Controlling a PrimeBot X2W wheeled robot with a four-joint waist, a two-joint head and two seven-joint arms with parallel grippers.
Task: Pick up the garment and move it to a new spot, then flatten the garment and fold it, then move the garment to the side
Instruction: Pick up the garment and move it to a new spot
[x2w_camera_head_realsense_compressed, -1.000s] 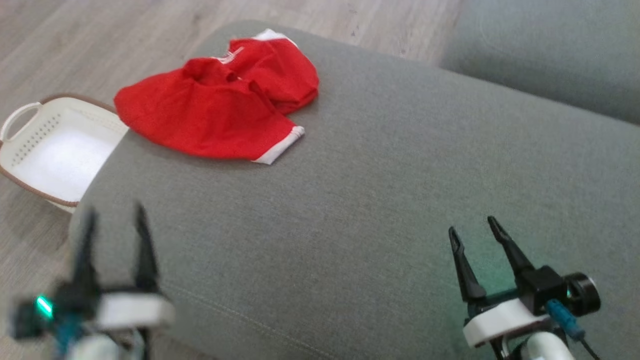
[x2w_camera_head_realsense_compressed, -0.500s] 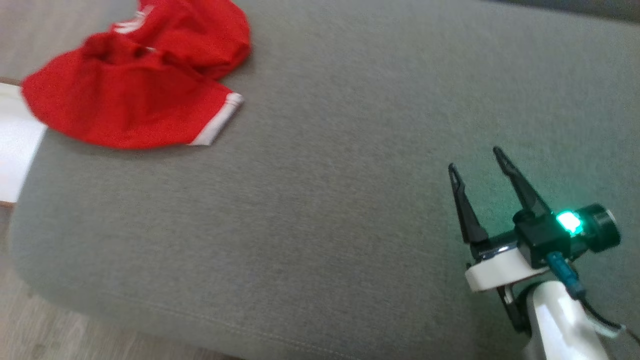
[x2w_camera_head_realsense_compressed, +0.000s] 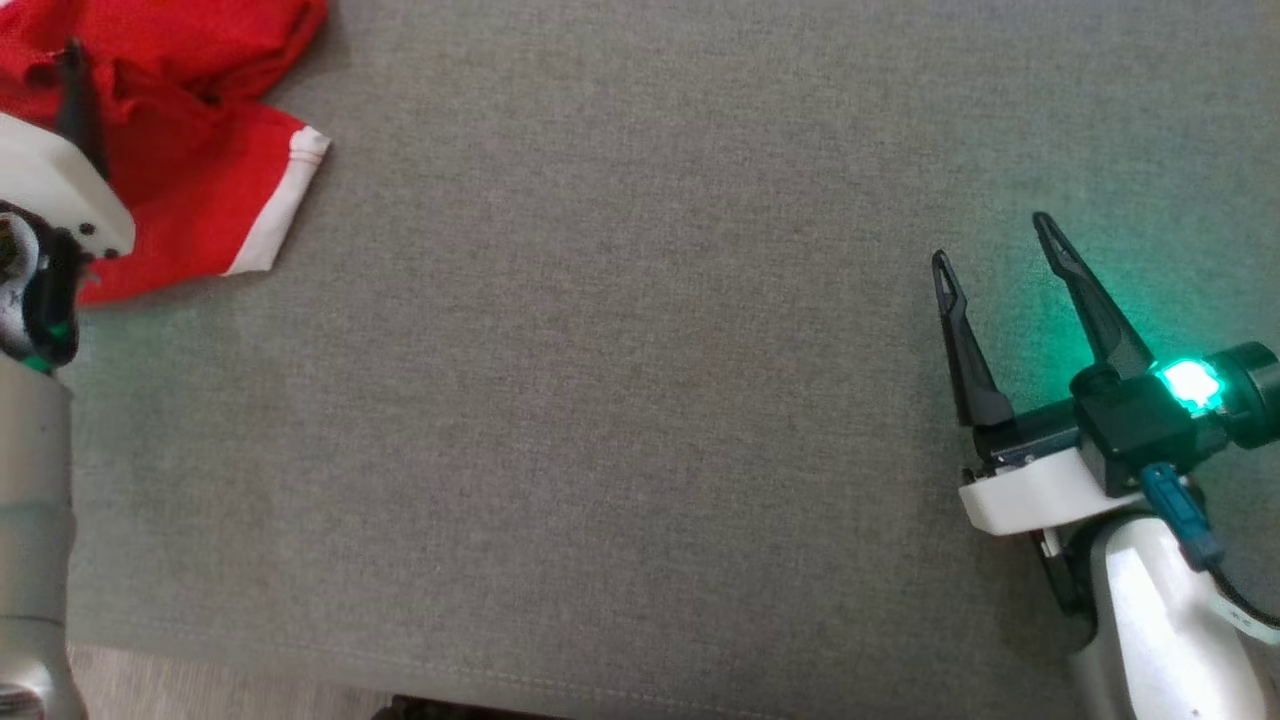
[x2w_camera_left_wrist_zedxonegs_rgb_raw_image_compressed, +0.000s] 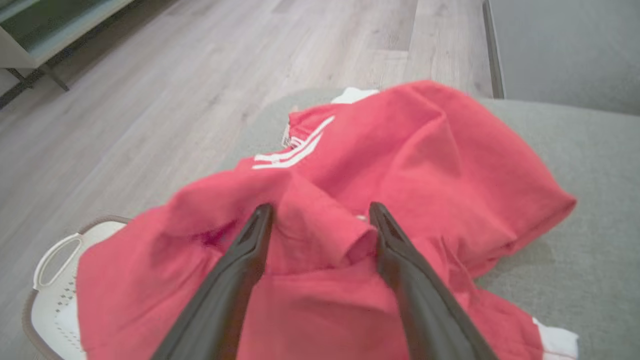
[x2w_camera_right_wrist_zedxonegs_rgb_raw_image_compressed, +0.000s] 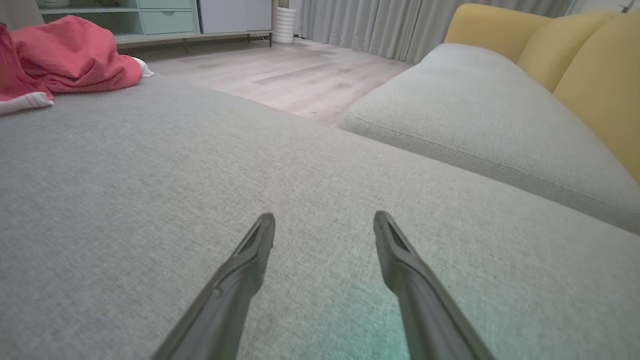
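From the left wrist: released left hand (x2w_camera_left_wrist_zedxonegs_rgb_raw_image_compressed: 320, 207) astride a garment (x2w_camera_left_wrist_zedxonegs_rgb_raw_image_compressed: 425, 150) fold, white basket (x2w_camera_left_wrist_zedxonegs_rgb_raw_image_compressed: 47, 310) beside it.

Head view: looks steeply down from close above onto the grey cushion (x2w_camera_head_realsense_compressed: 640, 400). Left wrist view: sits low and very near over the red garment (x2w_camera_left_wrist_zedxonegs_rgb_raw_image_compressed: 400, 165), facing the far wooden floor (x2w_camera_left_wrist_zedxonegs_rgb_raw_image_compressed: 175, 75). Right wrist view: skims low across the cushion toward the far sofa (x2w_camera_right_wrist_zedxonegs_rgb_raw_image_compressed: 475, 115). All three views share the garment and the cushion.
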